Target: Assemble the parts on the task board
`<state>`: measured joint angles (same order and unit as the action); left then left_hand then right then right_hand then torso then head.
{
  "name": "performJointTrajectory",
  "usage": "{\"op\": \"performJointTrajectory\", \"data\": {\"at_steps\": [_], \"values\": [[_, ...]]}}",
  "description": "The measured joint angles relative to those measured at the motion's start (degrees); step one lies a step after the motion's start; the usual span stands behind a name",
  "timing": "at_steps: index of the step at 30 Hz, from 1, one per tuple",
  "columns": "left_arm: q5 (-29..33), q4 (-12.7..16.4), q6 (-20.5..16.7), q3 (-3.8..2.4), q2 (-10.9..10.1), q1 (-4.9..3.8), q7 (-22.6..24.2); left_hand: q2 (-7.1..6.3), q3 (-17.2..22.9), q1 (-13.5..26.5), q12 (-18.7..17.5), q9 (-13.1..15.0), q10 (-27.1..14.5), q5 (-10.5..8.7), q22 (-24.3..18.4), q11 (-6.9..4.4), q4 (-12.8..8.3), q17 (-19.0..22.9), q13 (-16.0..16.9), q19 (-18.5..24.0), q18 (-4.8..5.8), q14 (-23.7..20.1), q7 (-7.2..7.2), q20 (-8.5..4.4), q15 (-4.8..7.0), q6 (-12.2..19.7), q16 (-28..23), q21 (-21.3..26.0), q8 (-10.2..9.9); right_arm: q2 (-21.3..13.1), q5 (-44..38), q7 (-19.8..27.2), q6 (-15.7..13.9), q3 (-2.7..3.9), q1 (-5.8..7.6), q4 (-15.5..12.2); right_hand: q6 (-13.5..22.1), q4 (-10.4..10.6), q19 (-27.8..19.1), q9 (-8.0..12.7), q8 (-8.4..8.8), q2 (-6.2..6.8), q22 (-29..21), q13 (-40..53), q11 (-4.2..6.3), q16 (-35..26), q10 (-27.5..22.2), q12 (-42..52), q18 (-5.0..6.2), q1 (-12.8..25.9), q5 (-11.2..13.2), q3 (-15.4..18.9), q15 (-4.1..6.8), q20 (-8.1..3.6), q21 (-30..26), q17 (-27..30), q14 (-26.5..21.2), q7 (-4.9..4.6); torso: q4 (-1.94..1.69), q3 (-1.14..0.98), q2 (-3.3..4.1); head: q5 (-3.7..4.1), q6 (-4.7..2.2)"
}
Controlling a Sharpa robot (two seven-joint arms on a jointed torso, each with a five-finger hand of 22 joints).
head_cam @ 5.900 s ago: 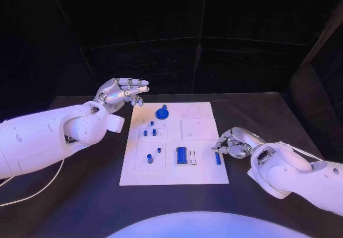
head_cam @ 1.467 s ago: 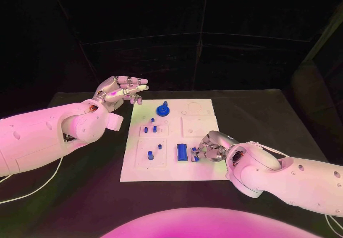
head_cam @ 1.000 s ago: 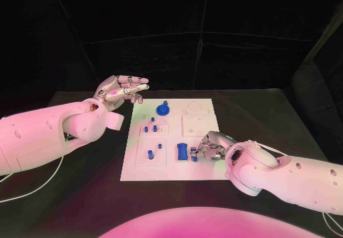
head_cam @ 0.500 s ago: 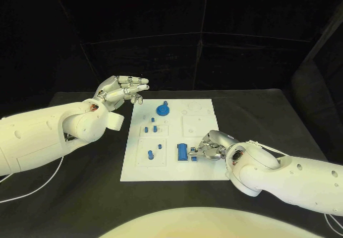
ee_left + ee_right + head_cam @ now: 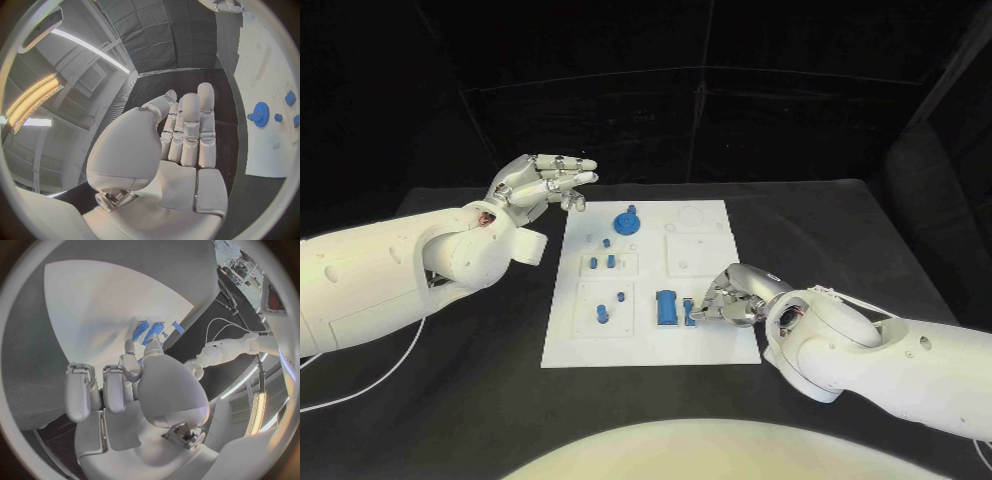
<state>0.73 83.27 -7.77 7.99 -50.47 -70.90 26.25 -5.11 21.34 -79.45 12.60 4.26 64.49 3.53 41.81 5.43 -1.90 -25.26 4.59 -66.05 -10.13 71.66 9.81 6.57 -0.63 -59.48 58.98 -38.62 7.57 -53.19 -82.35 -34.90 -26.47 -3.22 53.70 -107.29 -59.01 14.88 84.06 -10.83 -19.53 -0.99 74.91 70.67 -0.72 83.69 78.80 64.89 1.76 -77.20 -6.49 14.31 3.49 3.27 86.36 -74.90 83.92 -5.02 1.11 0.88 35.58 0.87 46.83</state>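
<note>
The white task board (image 5: 646, 345) lies mid-table with several blue parts on it: a gear (image 5: 627, 220) at its far end, small pegs (image 5: 593, 263) in the middle, and a block (image 5: 668, 308) near the front. My right hand (image 5: 728, 298) is low over the board's near right part and pinches a slim blue part (image 5: 689, 309) right beside the block. The right wrist view shows that part (image 5: 155, 332) at the fingertips, next to the block (image 5: 140, 330). My left hand (image 5: 538, 185) hangs in the air off the board's far left corner, holding nothing, fingers nearly straight (image 5: 187, 135).
Black tabletop surrounds the board on all sides. A white cable (image 5: 365, 385) trails on the table under my left arm. Dark curtain walls stand behind the table's far edge.
Since the earliest frame my right hand has carried the slim blue part from the board's right edge leftward to the block. Over the last second it has barely shifted. The left hand has stayed put.
</note>
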Motion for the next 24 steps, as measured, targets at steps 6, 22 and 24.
{"op": "performJointTrajectory", "data": {"at_steps": [6, 22, 24], "values": [[0.0, 0.0, 0.0, 0.00, 0.0, 0.00, 0.0, 0.00, 0.0, 0.0, 0.0, 0.0, 0.0, 0.00, 0.0, 0.00, 0.0, 0.0, 0.0, 0.0, 0.00, 0.0, 0.00, 0.00, 0.00, 0.0, 0.0, 0.0, 0.0, 0.0, -0.1, 0.3, 1.5, -0.01, 0.00, 0.4, 0.2, -0.6, 0.0, -0.1, -0.06, -0.02, 0.0, 0.1, 0.00, 0.0, 0.0, 0.0, 0.00, -1.2, -0.4, -0.2, 0.00, 0.00, 0.0, 0.0, 0.0, -0.17, -0.09, 0.02, 0.00, 0.11, -0.08], [0.0, 0.1, 0.0, 0.00, 0.0, 0.00, 0.0, 0.00, 0.0, 0.0, 0.0, 0.0, 0.0, 0.00, 0.0, 0.00, 0.0, 0.0, 0.0, 0.0, 0.00, 0.0, 0.00, 0.00, 0.00, 0.0, 0.0, 0.0, 0.0, 2.3, -0.2, 0.1, 3.8, -0.01, 0.00, 3.4, 0.2, -0.9, 0.0, -0.4, -0.29, -0.84, 0.0, 0.3, 0.00, 0.0, 0.0, 0.5, 0.00, -2.4, -1.2, -0.1, 0.00, 0.00, 0.0, 0.0, 0.0, -0.19, -0.13, 0.01, 0.09, -0.16, 0.18], [0.0, 0.1, 0.0, 0.00, 0.0, 0.01, 0.0, 0.00, 0.0, 0.0, 0.0, 0.0, 0.0, 0.00, 0.0, 0.00, 0.0, 0.0, 0.0, 0.0, 0.00, 0.0, 0.00, 0.00, 0.00, 0.0, 0.0, 0.0, 0.0, 2.6, -0.2, 0.0, 3.7, -0.01, 0.00, 3.7, 0.2, -0.9, 0.0, -0.4, -0.29, -0.84, 0.0, 0.4, 0.00, 0.0, 0.0, 0.5, 0.00, -2.4, -1.8, -0.2, 0.00, 0.00, 0.0, 0.0, 0.0, -0.19, -0.13, 0.01, 0.09, -0.16, 0.23]]}}
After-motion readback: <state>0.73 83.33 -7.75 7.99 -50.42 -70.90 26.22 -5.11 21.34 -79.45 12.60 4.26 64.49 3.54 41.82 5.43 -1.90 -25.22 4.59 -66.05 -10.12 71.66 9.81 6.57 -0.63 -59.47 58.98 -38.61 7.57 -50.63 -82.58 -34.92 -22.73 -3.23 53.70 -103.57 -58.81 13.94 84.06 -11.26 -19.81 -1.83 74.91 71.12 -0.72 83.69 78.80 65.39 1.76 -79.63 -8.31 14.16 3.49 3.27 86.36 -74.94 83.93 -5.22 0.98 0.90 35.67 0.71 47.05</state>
